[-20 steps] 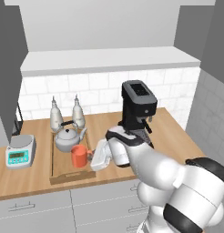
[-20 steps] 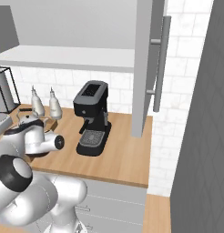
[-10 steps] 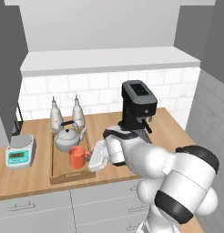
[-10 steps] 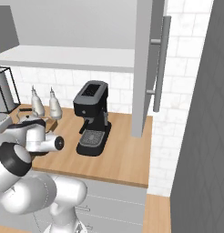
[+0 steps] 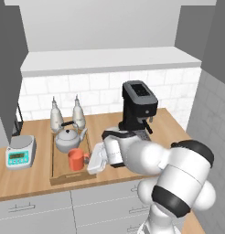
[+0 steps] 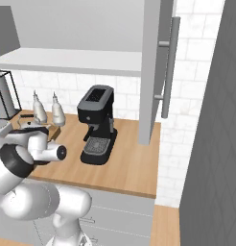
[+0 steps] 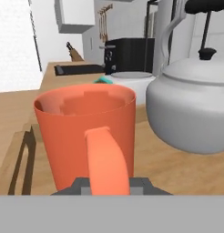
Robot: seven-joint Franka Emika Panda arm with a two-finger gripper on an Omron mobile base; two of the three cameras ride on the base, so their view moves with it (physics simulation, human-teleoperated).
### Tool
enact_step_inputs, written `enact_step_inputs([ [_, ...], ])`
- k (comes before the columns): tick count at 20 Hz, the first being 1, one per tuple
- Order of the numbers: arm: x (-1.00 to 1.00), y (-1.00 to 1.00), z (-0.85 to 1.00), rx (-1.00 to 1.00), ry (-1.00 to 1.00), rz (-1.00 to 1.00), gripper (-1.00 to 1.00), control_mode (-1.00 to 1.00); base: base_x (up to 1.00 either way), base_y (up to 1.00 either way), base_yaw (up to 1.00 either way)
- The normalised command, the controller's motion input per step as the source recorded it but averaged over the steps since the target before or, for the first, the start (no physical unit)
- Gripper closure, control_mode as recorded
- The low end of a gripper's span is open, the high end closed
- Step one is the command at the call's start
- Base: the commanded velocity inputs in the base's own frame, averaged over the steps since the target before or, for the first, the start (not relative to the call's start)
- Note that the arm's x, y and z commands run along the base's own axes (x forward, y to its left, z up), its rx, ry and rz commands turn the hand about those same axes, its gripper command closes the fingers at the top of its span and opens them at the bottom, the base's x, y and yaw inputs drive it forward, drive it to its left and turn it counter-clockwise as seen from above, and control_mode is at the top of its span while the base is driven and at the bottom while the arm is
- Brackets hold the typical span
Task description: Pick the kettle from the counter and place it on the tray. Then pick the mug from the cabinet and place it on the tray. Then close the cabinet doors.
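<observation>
Since the earlier frames the arm had folded tighter over the counter [image 5: 36, 180] while the mug [image 5: 76, 159] moved down and a little to the left in the gripper's hold, and the cameras had not shifted. At the left of the left base view sat a small grey scale [image 5: 20, 152], with the tray beside it in the lower centre-left. On the tray stood the kettle [image 5: 68, 139] at the back with the orange mug held just in front of it, close but apparently not touching. The fingers [image 7: 109, 187] were clenched on the mug's loop handle [image 7: 107, 159], low in the hand view. The mug looked to be still just above the tray floor, so the careful move would be to finish lowering it, open gently and back away straight, clear of the kettle, before turning to the open cabinet door [image 6: 156, 67] at the upper right of the right base view.
</observation>
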Motion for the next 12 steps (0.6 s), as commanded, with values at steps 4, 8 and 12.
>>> enact_step_inputs([
  [4,0.03,0.05,-0.09,0.0,0.0,0.0,1.0,-1.0,0.0,0.0,0.0],
  [8,0.0,0.03,-0.01,0.0,0.0,0.0,-1.0,-1.0,0.0,0.0,0.0],
  [12,0.0,0.0,0.0,0.0,0.0,0.0,-1.0,-1.0,0.0,0.0,0.0],
])
